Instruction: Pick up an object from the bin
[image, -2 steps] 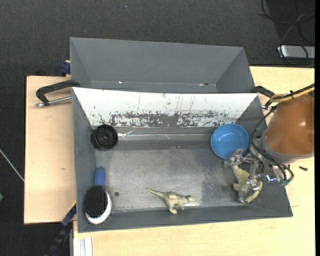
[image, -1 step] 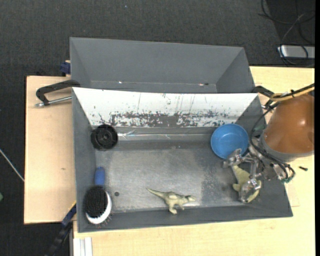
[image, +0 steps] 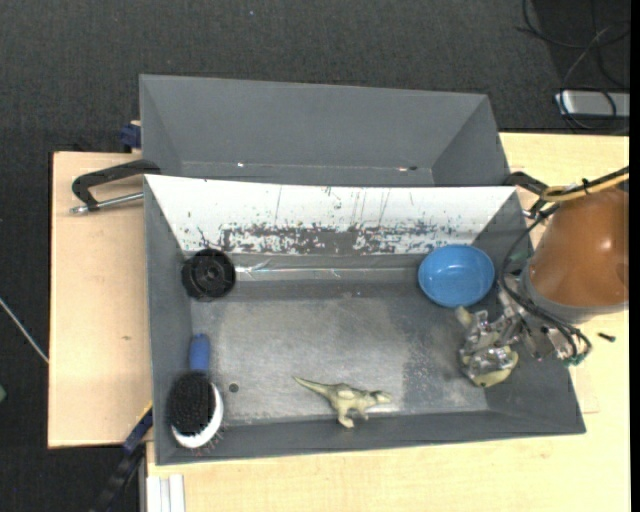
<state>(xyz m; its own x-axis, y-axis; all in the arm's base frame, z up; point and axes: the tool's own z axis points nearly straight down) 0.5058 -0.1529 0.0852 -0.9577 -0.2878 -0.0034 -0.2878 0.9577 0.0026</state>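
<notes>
The blue bowl (image: 456, 275) is sitting in the bin's (image: 330, 340) 2 o'clock corner, just at 11 o'clock from my gripper (image: 488, 358), which I'm seeing hanging low by the 3 o'clock wall, and I can't tell how open it is or if it's gripping anything.

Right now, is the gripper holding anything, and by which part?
Cannot tell. The gripper sits low by the bin's right wall, near the blue bowl.

No writing, label, brand, number or sign can be read. The white panel (image: 300, 205) lining the back wall of the grey metal bin (image: 330, 335) carries dark speckles and thin scratches, which form no letters or digits.
</notes>
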